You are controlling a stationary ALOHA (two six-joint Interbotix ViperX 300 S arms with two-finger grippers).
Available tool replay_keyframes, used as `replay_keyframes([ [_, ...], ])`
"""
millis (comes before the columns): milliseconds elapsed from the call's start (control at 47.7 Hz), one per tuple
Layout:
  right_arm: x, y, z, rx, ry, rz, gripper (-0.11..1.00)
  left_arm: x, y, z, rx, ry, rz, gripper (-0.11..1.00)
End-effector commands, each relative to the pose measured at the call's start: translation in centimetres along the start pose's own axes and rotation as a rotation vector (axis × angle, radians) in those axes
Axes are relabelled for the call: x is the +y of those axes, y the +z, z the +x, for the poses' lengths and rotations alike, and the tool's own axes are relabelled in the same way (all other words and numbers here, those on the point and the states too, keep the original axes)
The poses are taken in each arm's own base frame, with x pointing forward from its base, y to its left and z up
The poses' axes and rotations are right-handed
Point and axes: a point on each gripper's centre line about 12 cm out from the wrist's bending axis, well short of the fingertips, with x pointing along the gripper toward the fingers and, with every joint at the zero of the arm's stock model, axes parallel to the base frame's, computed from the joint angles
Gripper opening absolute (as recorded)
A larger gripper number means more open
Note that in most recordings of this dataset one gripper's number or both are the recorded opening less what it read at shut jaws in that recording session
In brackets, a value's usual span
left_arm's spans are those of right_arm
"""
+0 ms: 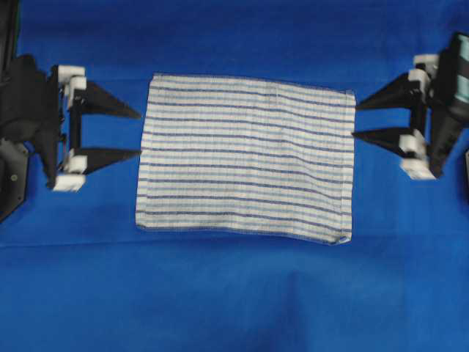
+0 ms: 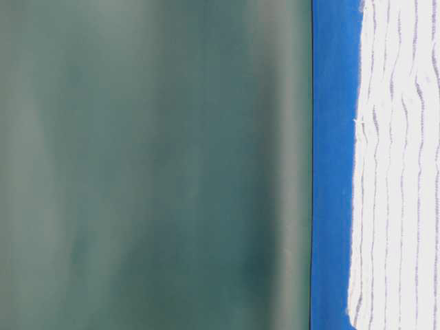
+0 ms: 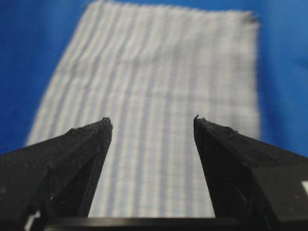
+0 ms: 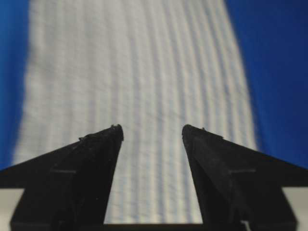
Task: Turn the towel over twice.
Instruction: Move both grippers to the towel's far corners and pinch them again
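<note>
Your towel (image 1: pixel 245 156) lay spread flat on the blue sheet (image 1: pixel 234 293) that covered the table, midway between your two tools. It was a white cloth with thin dark-blue and light-blue stripes running from one tool toward the other, and it was far wider than either tool's spread. Its corner nearest the right tool's side, at the edge toward the bottom of the overhead view, was slightly curled. In the table-level view the towel (image 2: pixel 399 179) showed gentle ripples along its edge, with a strip of the blue sheet (image 2: pixel 333 165) beside it and a blurred grey-green backdrop (image 2: pixel 151 165) behind.

Your left tool (image 1: pixel 139 133) was released, its jaws standing apart and holding nothing. Its fingertips (image 1: pixel 134 153) pointed at the towel's short edge and stopped just beside it; the overhead view could not settle whether the lower tip touched the cloth. From the left wrist camera, the left tool (image 3: pixel 153 122) framed the towel (image 3: pixel 154 86) stretching away ahead of it.

Your right tool (image 1: pixel 355 121) was also released, jaws wide and empty. Its fingertips (image 1: pixel 359 134) sat right at the opposite short edge, level with the towel's upper half. From the right wrist camera, the right tool (image 4: pixel 152 129) looked straight along the towel (image 4: pixel 139 72), with the cloth filling the gap between the black fingers (image 4: pixel 86 163).
</note>
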Motion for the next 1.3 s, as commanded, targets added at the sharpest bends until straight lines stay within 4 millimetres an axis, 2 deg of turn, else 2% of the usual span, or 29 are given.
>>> replay_keyframes([
  [0,-1.6,0.0,0.9,0.015,-0.053,0.03,0.59,1.5,-0.3,0.8,0.01,0.059,0.008,0.64],
  [147,-4.4,-1.5,2.9,0.084,-0.136,0.072,0.59,3.3,-1.9,2.4,0.06,0.12,0.073,0.64],
  [315,-6.6,-3.2,5.2,0.132,-0.181,0.097,0.59,5.5,-4.6,4.5,0.144,0.179,0.081,0.64],
  [629,-9.0,-6.4,8.2,0.2,-0.21,0.142,0.59,8.9,-8.6,7.1,0.229,0.266,0.043,0.67],
  [776,-9.6,-8.0,9.3,0.229,-0.211,0.155,0.59,10.1,-10.7,7.9,0.256,0.3,0.026,0.67],
  [1028,-9.6,-9.7,10.4,0.279,-0.201,0.163,0.59,10.5,-12.8,9.1,0.305,0.297,0.016,0.66],
  [1196,-9.6,-9.8,10.4,0.282,-0.201,0.162,0.57,10.6,-13.2,9.4,0.329,0.295,0.012,0.6],
  [1280,-9.6,-9.8,10.5,0.284,-0.2,0.159,0.51,10.7,-13.4,9.4,0.35,0.293,0.007,0.49],
])
